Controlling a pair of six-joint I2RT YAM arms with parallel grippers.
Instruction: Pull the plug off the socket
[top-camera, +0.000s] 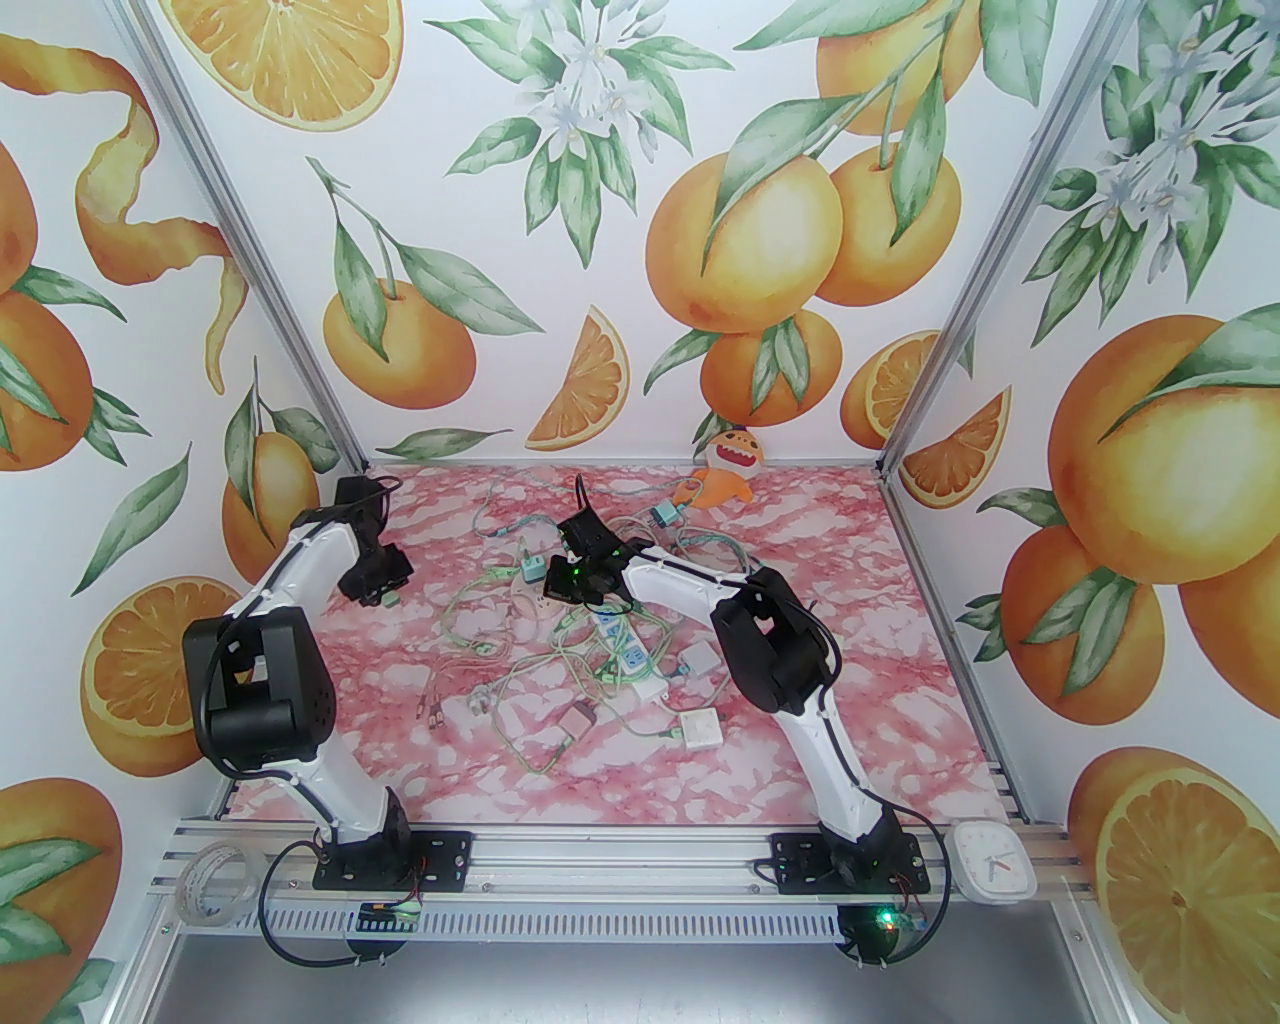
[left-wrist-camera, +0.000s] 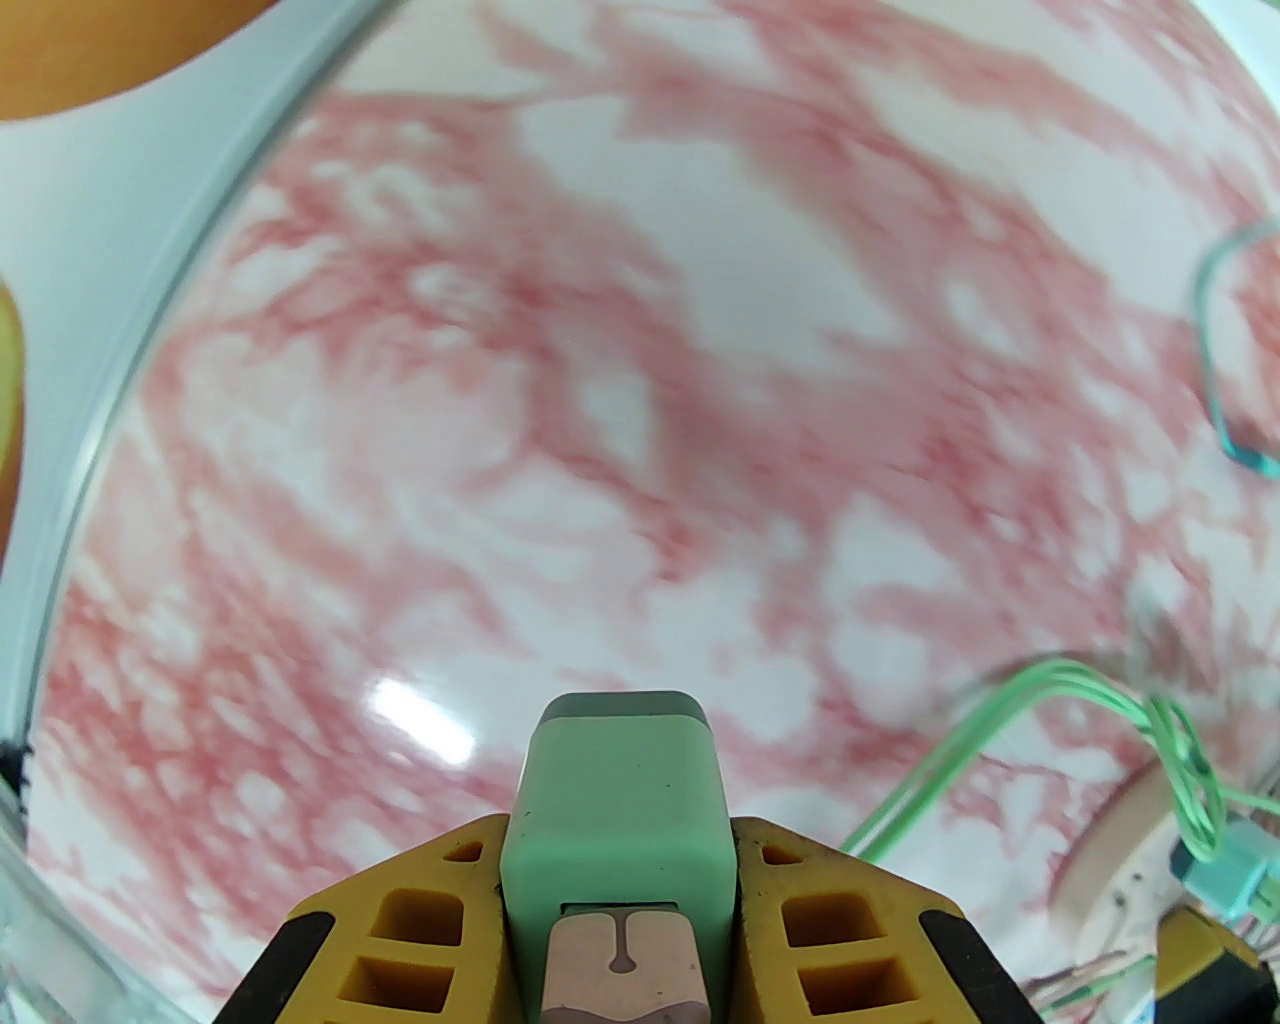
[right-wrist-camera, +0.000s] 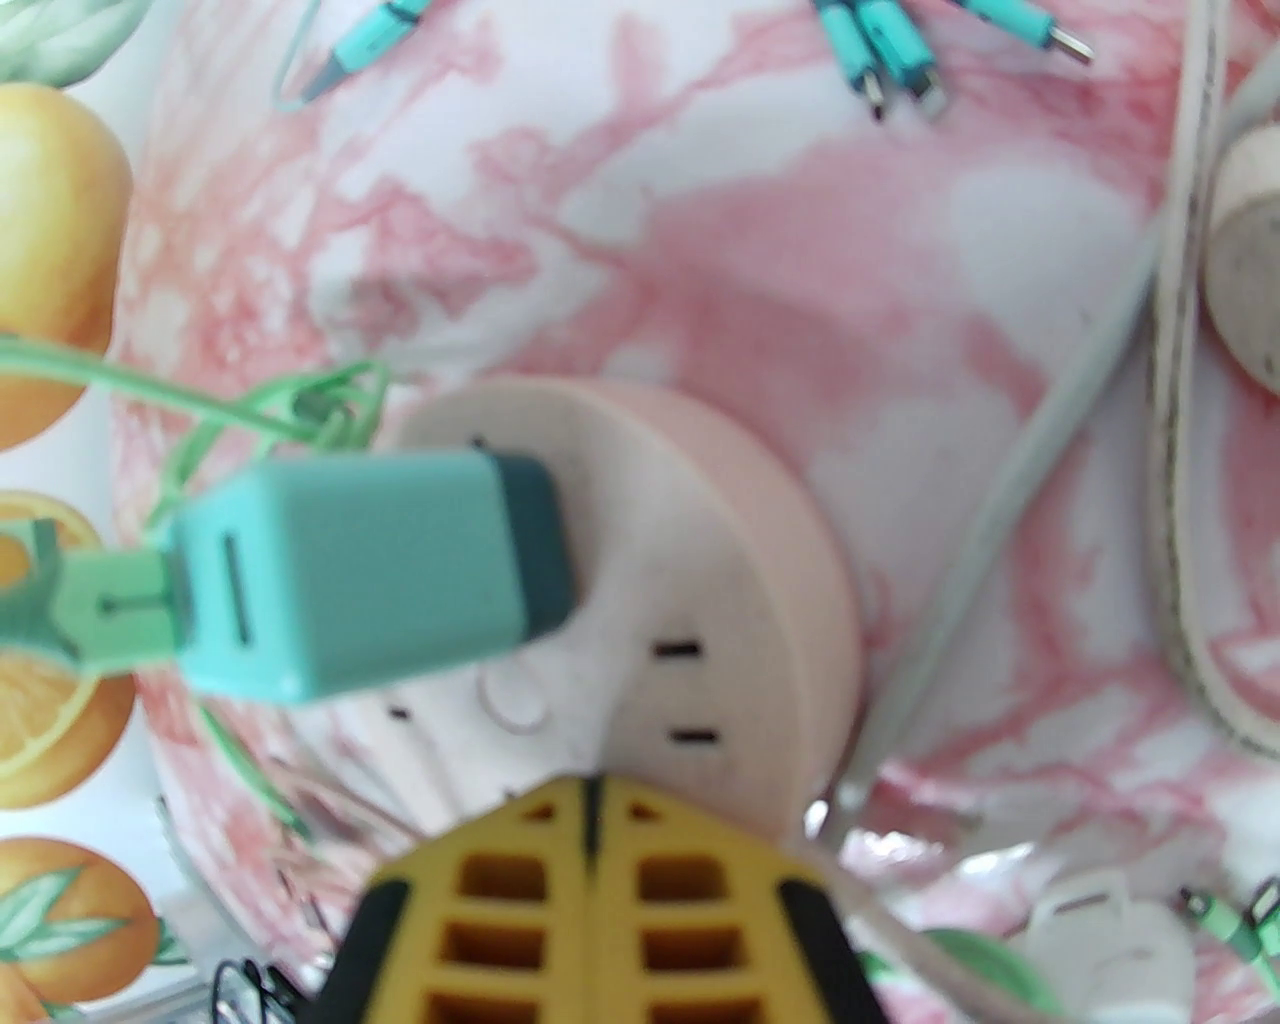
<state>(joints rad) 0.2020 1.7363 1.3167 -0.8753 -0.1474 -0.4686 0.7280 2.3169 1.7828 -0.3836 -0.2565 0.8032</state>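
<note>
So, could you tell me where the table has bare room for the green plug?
The table is bare along the left wall below the left gripper and its plug, along the near edge between the arm bases, and by the right wall. The middle is crowded with cables.

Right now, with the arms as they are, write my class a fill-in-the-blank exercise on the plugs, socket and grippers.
The left gripper is shut on a plug coloured ___.
The teal plug sits in a socket whose face is ___.
The right gripper is shut and holds ___.
Missing words: green; round; nothing.
</note>
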